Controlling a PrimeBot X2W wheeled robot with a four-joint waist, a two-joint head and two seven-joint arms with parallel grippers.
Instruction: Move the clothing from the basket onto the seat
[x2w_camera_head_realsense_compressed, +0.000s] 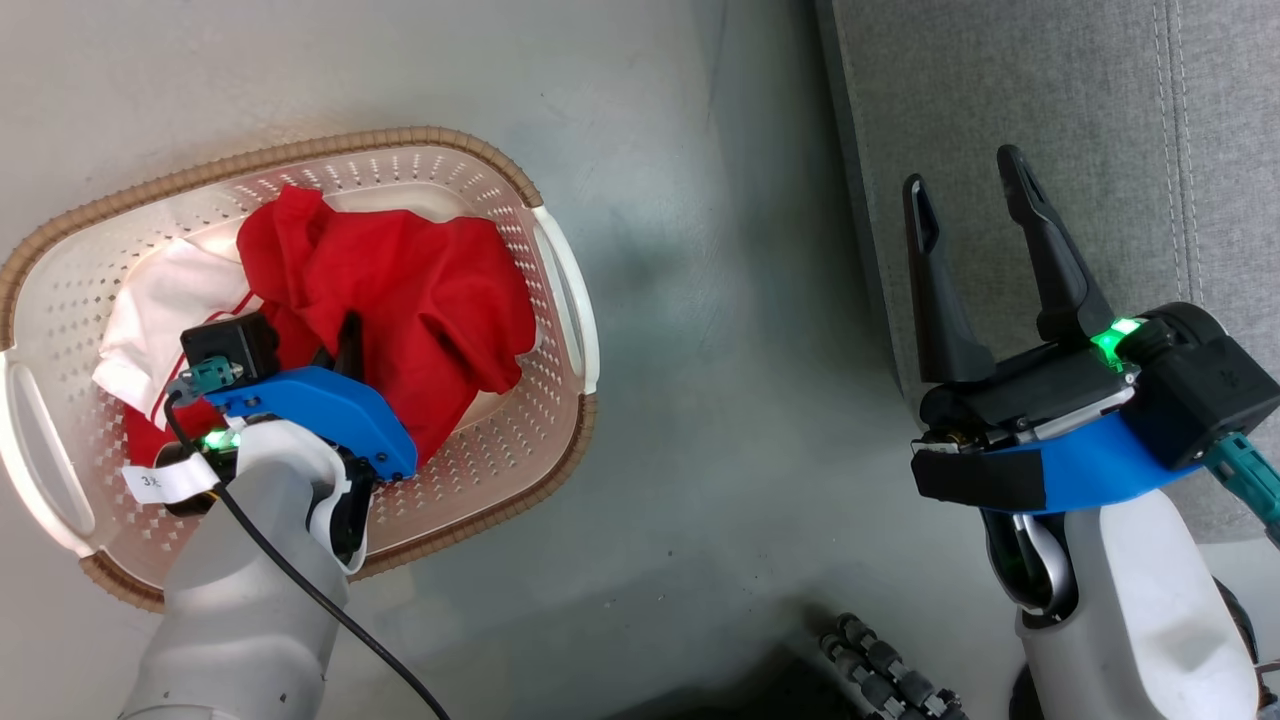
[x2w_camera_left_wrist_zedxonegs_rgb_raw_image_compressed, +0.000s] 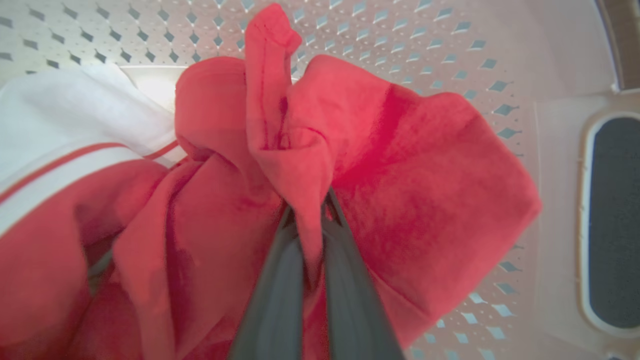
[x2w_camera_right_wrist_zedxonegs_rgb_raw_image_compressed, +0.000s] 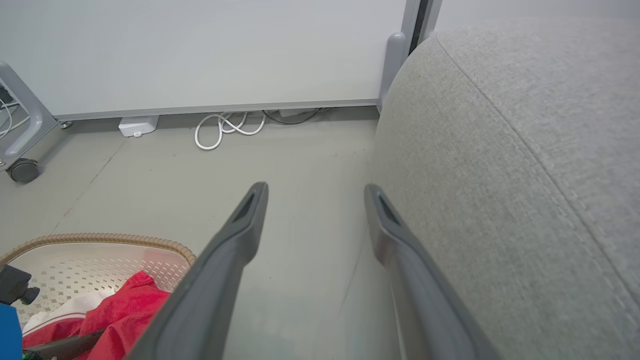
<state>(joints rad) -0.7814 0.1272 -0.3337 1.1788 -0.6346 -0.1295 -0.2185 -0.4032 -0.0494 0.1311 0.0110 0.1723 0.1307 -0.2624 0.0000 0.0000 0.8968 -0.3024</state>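
I have the grey upholstered seat (x2w_camera_head_realsense_compressed: 1050, 120) well to the right of the basket, with a strip of bare floor (x2w_camera_head_realsense_compressed: 720, 350) between them; no garment lies on the part of the seat I can see. The cream perforated laundry basket (x2w_camera_head_realsense_compressed: 330, 150) stands on the floor, and all the clothing I can see is inside it: a rumpled red garment (x2w_camera_head_realsense_compressed: 420, 290) heaped across its middle, and white red-striped fabric (x2w_camera_head_realsense_compressed: 160, 300) against its left wall.

My left arm (x2w_camera_head_realsense_compressed: 240, 560) reaches down into the basket; the left jaws are closed, pinching a raised fold of the red garment (x2w_camera_left_wrist_zedxonegs_rgb_raw_image_compressed: 280, 150) between them. The right jaws stand wide apart, holding nothing, over the seat's near edge, far right of the basket.

I judge the grasp made and the lift not yet begun. Next comes a straight rise, high enough for the trailing cloth to clear the basket's brown woven rim (x2w_camera_head_realsense_compressed: 480, 150), then a carry rightward to the seat. The pinch is on a thin fold and may slip; the white fabric may drag up with it.
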